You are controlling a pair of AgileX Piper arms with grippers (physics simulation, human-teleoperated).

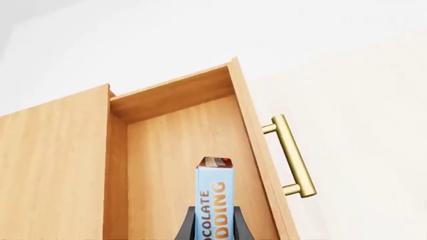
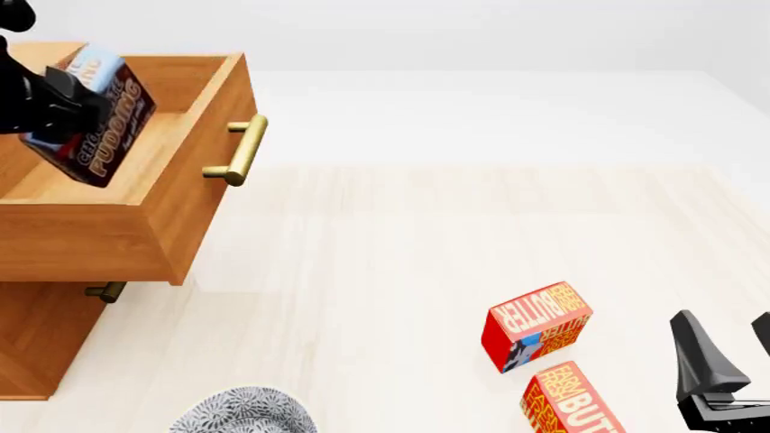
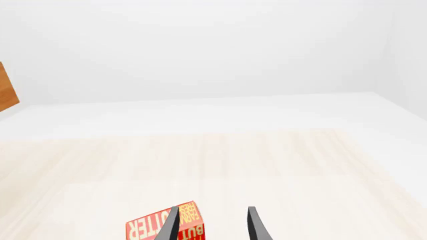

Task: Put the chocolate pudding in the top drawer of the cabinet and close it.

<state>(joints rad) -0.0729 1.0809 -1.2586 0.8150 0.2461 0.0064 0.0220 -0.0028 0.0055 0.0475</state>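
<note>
Pale tabletop (image 2: pixel 398 253) carries the cabinet (image 2: pixel 36 343) at its left edge; the chocolate pudding (image 2: pixel 106 113) is held clamped by the left gripper (image 1: pixel 215 231) above the pulled-out top drawer (image 2: pixel 180 216), for release inside. The right gripper (image 3: pixel 212 222) is parked spread and empty.

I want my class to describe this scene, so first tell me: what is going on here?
The left gripper is shut on the chocolate pudding and holds it over the open top drawer of the cabinet; the box is not yet set down inside. The right gripper is open and holds nothing, near two butter boxes on the table. The lower drawer is shut, and the top drawer is not yet closed.
</note>
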